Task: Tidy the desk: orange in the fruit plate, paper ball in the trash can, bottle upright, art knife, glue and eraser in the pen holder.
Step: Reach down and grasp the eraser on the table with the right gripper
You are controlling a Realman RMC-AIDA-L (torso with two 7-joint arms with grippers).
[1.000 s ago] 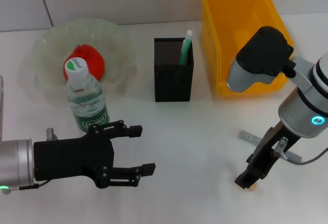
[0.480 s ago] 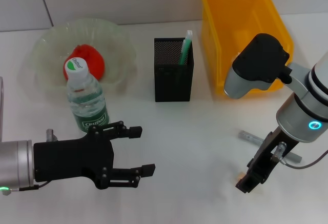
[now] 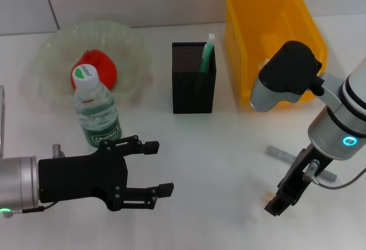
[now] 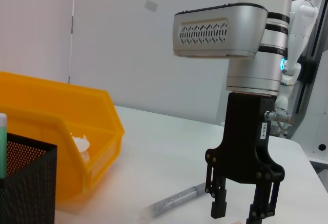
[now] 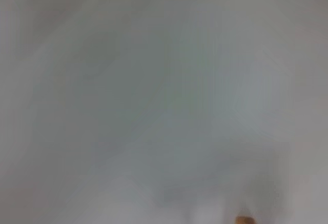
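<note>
Right pincer sits at the lower right of the head frame, pointing down at the counter. In the left wrist view its two fingers stand apart with a narrow gap between them and nothing visibly gripped.

A small orange-tan piece, which we take to be the eraser, lies on the counter just beside the fingertips, toward frame left. It is too small to give a long axis. The right wrist view shows only a sliver of it at the bottom edge.

The grey art knife lies behind the right pincer, its long axis slanting from upper left to lower right, partly hidden by the arm. The right arm is clearly nearer both items. The left pincer hangs wide open at lower left, well apart from them.

The pen holder stands at upper centre, already holding a green stick, likely the glue.

The bottle stands upright; its green label carries white lettering that we cannot read with confidence, and its cap has small unreadable print.
</note>
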